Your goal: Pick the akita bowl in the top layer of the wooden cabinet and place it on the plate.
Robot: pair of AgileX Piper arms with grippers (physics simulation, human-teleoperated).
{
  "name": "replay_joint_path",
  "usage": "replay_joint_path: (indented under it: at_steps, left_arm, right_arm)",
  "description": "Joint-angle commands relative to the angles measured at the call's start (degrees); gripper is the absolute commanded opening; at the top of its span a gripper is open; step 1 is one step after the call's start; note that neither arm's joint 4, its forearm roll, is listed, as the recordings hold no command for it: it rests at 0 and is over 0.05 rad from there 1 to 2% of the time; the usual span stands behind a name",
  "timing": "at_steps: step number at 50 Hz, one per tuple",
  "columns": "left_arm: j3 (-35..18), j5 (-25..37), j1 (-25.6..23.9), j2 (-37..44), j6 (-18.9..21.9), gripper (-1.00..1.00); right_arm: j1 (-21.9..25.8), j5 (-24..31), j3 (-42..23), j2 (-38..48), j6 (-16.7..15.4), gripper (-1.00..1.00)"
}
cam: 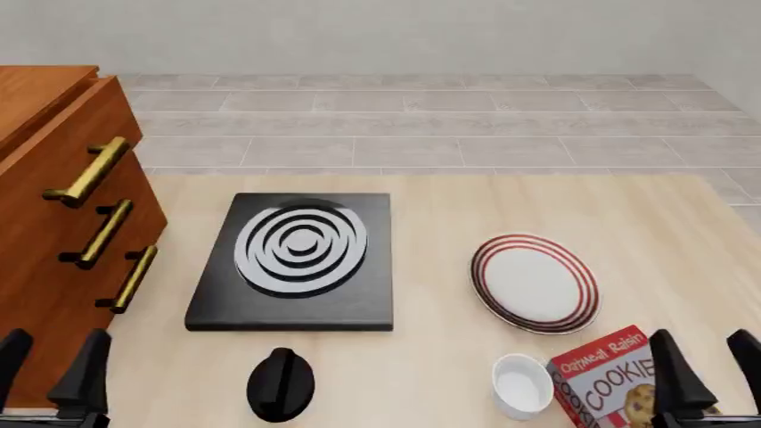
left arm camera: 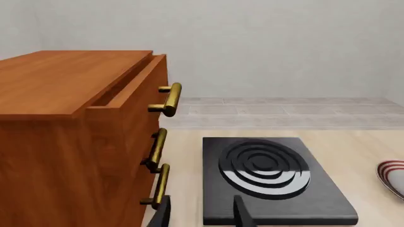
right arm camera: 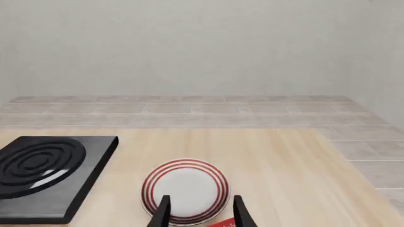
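The wooden cabinet (cam: 48,169) stands at the table's left, also seen as the cabinet (left arm camera: 63,123) in the left wrist view. Its top layer (left arm camera: 136,90), the drawer with the highest brass handle (left arm camera: 169,99), is pulled out a little; the inside does not show. The akita bowl is hidden. The red-ringed plate (cam: 533,282) lies right of centre, and the plate (right arm camera: 185,189) sits just beyond my right gripper (right arm camera: 200,213). Low at the front left, my left gripper (cam: 48,373) stands open and empty beside the cabinet. At the front right, my right gripper (cam: 710,370) is open and empty too.
A black stove slab (cam: 298,259) with white spiral rings lies between cabinet and plate. Near the front edge sit a black knob-like object (cam: 281,383), a plain white cup (cam: 521,385) and a red cookie box (cam: 609,379). Two lower drawer handles (cam: 105,234) project from the cabinet.
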Motion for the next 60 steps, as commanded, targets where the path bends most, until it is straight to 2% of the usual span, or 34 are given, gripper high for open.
replay_joint_path:
  at_steps: [1,12,26,40,42,46,60]
  left_arm:
    - [-0.2,0.1,0.0,0.1,0.2,1.0]
    - [-1.4,0.6,0.4,0.9,0.8,1.0]
    - [-8.6,-2.9,-1.3,9.6,1.7,1.0]
    - [-17.4,-3.6,-3.2,13.2,1.0,1.0]
    - [-19.1,-3.7,-4.8,14.1,2.3,1.0]
    - [-21.4,-4.3,-5.3,16.3,1.9,1.0]
    - [-27.5,-3.8,-5.4,20.9,2.5,1.0]
  right_arm:
    - [0.1,-0.7,-0.2,0.5,-0.1,1.0]
    - [0.3,-0.9,-0.2,0.4,-0.1,1.0]
    - [0.6,-1.0,-0.4,-0.1,0.2,1.0]
    - [0.7,-1.4,-0.4,-0.1,0.1,1.0]
    - [0.7,-1.5,-0.4,-0.1,0.1,1.0]
    - [0.5,-1.6,-0.5,-0.1,0.1,1.0]
    - [0.6,-1.7,-0.6,-0.1,0.0,1.0]
